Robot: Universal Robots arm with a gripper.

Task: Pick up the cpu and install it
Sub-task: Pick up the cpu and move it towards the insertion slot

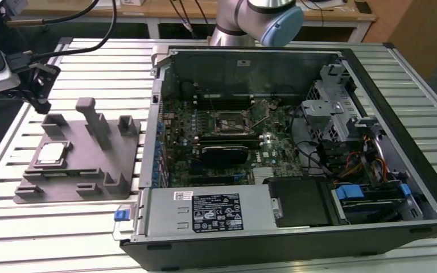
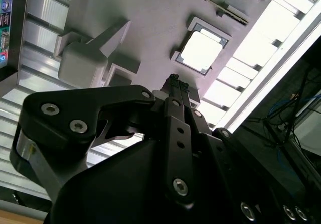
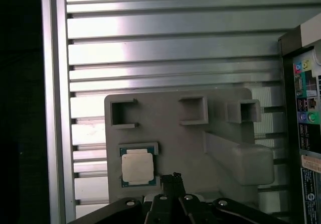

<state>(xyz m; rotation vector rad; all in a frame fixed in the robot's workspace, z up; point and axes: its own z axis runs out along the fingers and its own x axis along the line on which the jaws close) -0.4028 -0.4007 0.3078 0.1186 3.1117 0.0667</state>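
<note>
The cpu is a small silver-topped square lying flat in a recess of the grey fixture block, on the exterior view's left. Both wrist views show the cpu from above in its recess. My gripper hangs above the far left corner of the block, apart from the chip. Its black fingers are pressed together with nothing between them. The black-framed motherboard socket sits inside the open computer case.
The fixture block carries several upright posts close to the cpu. The slatted metal table lies under everything. The case's rear panel with coloured ports stands beside the block. The robot arm's base rises behind the case.
</note>
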